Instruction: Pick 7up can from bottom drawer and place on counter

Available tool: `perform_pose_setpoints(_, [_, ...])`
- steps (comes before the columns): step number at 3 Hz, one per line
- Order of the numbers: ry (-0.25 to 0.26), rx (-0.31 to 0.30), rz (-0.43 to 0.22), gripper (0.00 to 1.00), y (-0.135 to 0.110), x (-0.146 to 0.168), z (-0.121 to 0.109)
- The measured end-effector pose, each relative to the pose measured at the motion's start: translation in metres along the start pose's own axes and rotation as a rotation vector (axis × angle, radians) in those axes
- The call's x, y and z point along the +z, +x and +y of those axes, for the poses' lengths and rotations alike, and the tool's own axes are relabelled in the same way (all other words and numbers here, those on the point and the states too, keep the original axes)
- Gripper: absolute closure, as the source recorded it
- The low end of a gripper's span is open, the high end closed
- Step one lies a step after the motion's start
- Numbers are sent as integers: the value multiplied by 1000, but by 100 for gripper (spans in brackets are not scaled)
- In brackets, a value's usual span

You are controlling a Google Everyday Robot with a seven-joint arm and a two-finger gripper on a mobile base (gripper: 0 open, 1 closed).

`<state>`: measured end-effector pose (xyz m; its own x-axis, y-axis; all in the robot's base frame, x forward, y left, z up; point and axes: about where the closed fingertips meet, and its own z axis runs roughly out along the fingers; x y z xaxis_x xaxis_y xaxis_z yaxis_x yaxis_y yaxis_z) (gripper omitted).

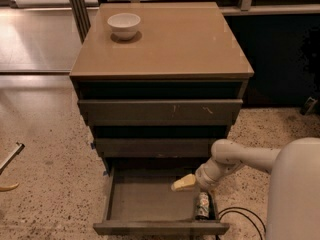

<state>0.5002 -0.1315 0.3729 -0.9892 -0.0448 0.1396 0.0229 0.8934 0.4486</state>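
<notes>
Standing by the cabinet, I see the robot's white jointed arm (pixel 242 156) reach in from the right and bend down over the open lowest drawer. The pale yellow-tipped gripper (pixel 183 183) hangs over the right half of that wide, shallow, dark grey-brown bottom drawer (pixel 150 200), with its tip pointing left across the tray. Whether the gripper is open or closed I cannot tell from here, and it holds nothing that I can make out.

The small 7up can (pixel 202 205), with its mottled green-white label, is inside the drawer against the right wall, close to the front right corner. It sits just beside the gripper, on the side nearer the drawer's front panel, and I cannot tell whether the two touch.

Above it, the two upper drawers (pixel 160 113) with like plain grey-brown fronts stand out a little from the cabinet. The glossy tan-brown square counter (pixel 180 44) tops the cabinet, and a small white round bowl (pixel 124 25) stands near its back left corner. A black cable (pixel 241 213) loops on the speckled stone floor (pixel 45 184) to the right of the drawer.
</notes>
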Motion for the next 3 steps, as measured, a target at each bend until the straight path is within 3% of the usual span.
perform_pose_setpoints(2, [-131, -61, 5, 0, -26, 44, -38])
perform_pose_setpoints(3, [-144, -58, 7, 0, -26, 46, -39])
